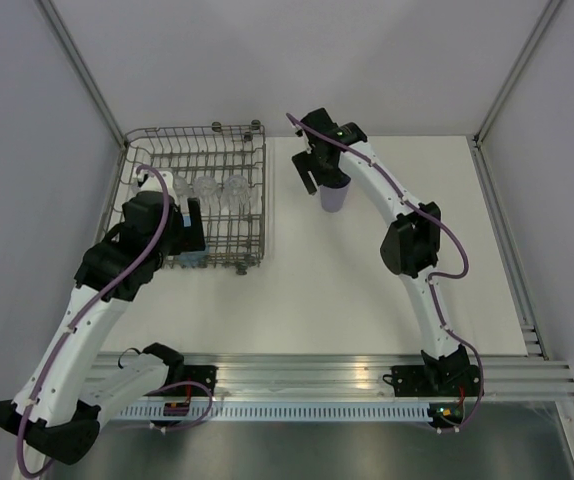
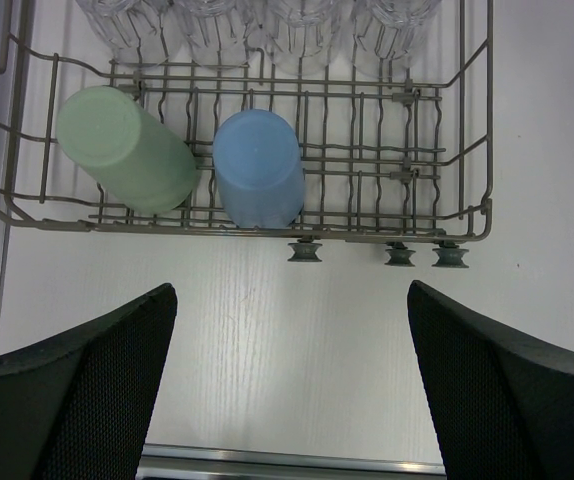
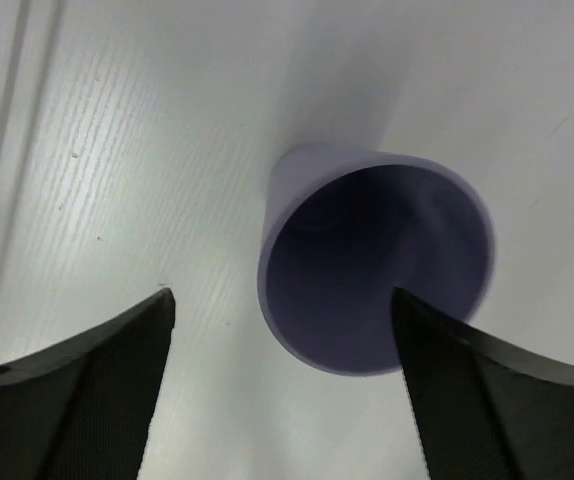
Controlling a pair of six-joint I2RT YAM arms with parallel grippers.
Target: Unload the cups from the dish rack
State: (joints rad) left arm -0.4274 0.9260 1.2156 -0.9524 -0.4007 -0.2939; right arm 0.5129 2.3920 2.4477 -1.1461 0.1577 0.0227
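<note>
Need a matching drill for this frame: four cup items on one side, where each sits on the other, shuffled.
Things:
1. lilac cup
2. green cup
3. blue cup
4. clear cups

Places:
A. far row of the dish rack
B. on the table, outside the rack, mouth up
C. rack's near row, left corner
D. rack's near row, just right of another pastel cup

Pairs: 1-B, 2-C, 3-D, 4-A
</note>
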